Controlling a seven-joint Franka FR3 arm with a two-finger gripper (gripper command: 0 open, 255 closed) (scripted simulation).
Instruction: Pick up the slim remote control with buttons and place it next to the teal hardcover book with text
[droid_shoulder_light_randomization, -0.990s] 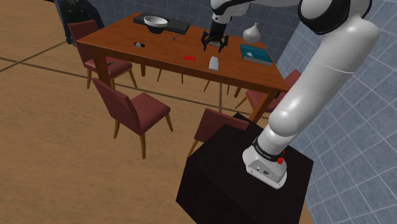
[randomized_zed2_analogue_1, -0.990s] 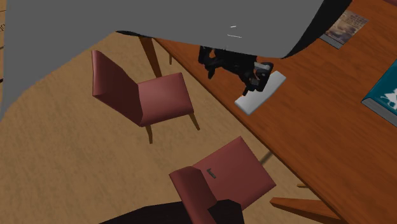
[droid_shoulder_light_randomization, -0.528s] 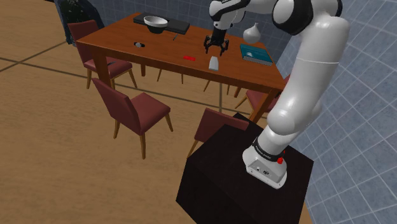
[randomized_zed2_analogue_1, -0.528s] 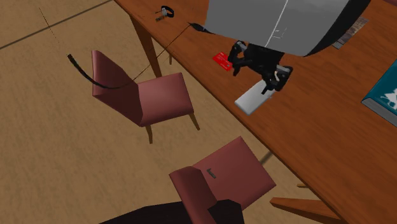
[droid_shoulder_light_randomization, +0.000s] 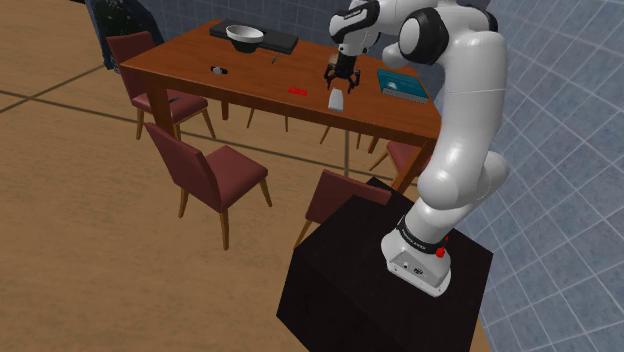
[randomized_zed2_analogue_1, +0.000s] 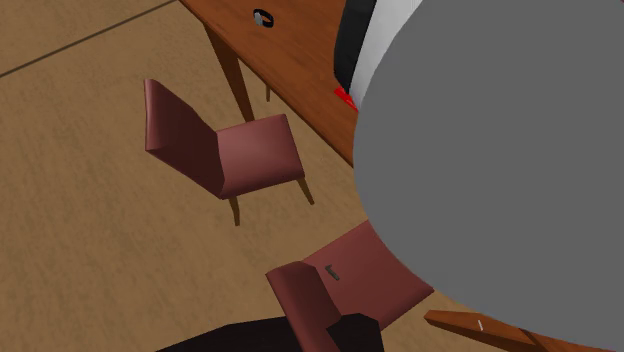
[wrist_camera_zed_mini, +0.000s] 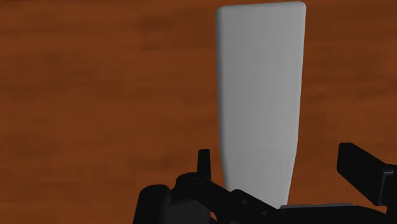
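The slim remote (droid_shoulder_light_randomization: 337, 99) is drawn as a plain pale grey slab with no buttons showing, and it lies flat on the brown table (droid_shoulder_light_randomization: 260, 75). My black gripper (droid_shoulder_light_randomization: 339, 84) hangs just above it, pointing down. In the wrist view the remote (wrist_camera_zed_mini: 259, 95) runs lengthwise away from the hand, and its near end lies between the fingers of the gripper (wrist_camera_zed_mini: 283, 175). The fingers stand apart and neither touches it. The teal book (droid_shoulder_light_randomization: 403, 85) lies flat toward the shoulder view's right of the remote, about a hand's width away.
A white vase (droid_shoulder_light_randomization: 396, 52) stands behind the book. A small red item (droid_shoulder_light_randomization: 297, 91) lies beside the remote, a white bowl (droid_shoulder_light_randomization: 244, 36) on a dark tray sits at the far end. Red chairs (droid_shoulder_light_randomization: 210, 165) line the table. My grey arm (randomized_zed2_analogue_1: 490, 180) blocks much of the second exterior view.
The gripper has come down and slightly right, closer to the remote, still open. The arm has swung across the second exterior view, hiding the remote and book there.
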